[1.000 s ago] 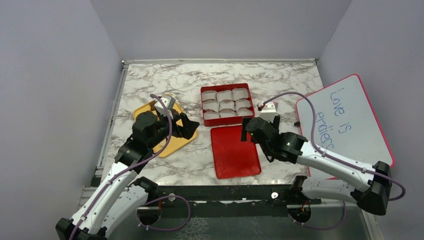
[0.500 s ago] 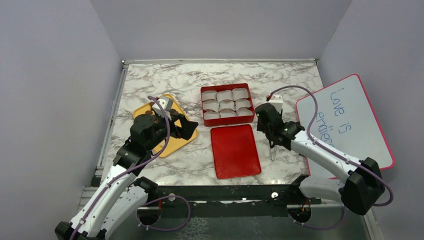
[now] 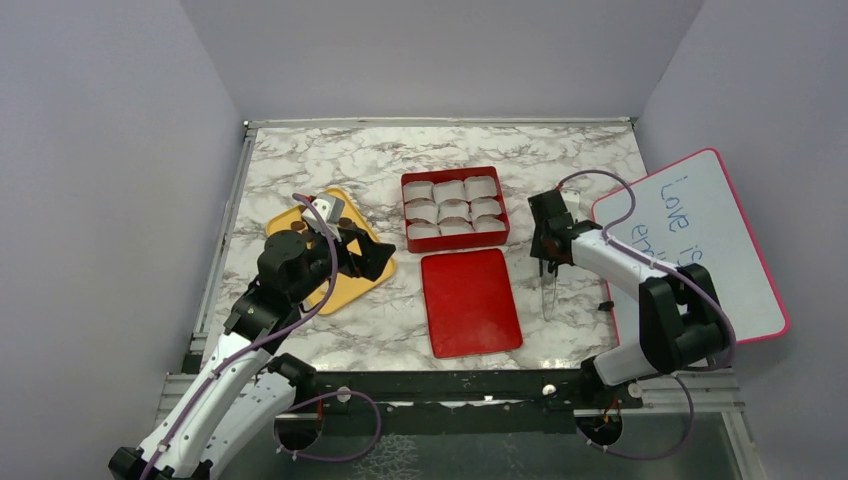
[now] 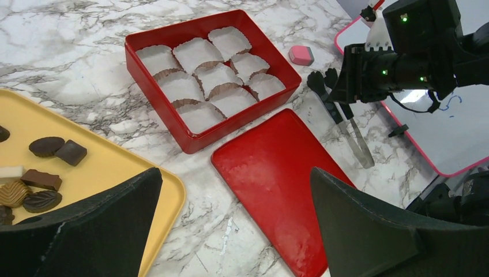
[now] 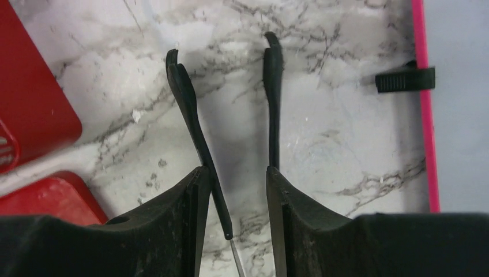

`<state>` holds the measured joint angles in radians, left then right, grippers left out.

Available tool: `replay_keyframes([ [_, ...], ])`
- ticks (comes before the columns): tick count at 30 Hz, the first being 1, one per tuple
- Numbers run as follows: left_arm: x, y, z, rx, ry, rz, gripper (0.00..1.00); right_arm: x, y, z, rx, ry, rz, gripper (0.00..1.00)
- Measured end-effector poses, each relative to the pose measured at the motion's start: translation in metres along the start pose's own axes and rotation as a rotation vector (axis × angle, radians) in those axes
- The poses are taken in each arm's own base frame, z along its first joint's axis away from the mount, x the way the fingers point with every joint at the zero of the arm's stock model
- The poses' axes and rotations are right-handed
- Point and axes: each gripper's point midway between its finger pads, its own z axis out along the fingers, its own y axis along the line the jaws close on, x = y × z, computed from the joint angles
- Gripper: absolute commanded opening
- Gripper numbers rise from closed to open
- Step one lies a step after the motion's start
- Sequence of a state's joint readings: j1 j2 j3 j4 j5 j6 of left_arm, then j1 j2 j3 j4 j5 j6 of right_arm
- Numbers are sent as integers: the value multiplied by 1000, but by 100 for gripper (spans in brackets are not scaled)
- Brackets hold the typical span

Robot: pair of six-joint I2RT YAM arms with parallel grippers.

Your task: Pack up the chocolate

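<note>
And the left pincer (image 4: 233,170) is hanging wide open by the yellow tray (image 4: 115,167) — chocolate (image 4: 43,173) sitting on it near the tabletop's (image 3: 300,160) left edge, right pincer (image 5: 234,170) straddling the black-handled tongs (image 5: 187,104) — gripping or not, cannot tell.

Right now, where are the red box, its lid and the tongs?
red box (image 4: 248,117): left wrist view, on its front wall.
lid (image 4: 277,173): left wrist view, on its middle.
tongs (image 5: 185,101): right wrist view, on one black arm.
</note>
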<state>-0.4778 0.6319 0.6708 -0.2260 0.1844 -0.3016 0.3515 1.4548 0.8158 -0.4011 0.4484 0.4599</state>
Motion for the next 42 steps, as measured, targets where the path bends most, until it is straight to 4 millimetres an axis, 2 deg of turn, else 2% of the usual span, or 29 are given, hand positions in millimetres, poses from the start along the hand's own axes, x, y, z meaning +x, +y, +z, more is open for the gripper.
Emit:
replay_keyframes([
  [4,0,0,0,-2,-1,0,99,-11,-1,10,15,8,28,45],
  [11,-1,1,-1,-6,-5,5,99,-12,-2,13,16,17,36,45],
  [20,-1,2,0,-9,-6,8,99,-13,11,2,-86,35,53,41],
  [27,2,3,0,-14,0,10,99,-5,13,6,-93,62,30,40],
  [31,3,5,0,-21,2,10,99,5,13,14,-81,98,7,32],
  [33,3,6,0,-27,2,11,99,8,13,17,-78,110,-2,22],
  [36,3,11,-1,-57,0,12,99,8,13,17,-80,109,-11,3],
  [39,5,24,-2,-127,3,12,99,7,13,13,-90,106,-15,1],
  [42,9,40,-5,-214,13,10,99,1,14,1,-121,90,-6,1],
])
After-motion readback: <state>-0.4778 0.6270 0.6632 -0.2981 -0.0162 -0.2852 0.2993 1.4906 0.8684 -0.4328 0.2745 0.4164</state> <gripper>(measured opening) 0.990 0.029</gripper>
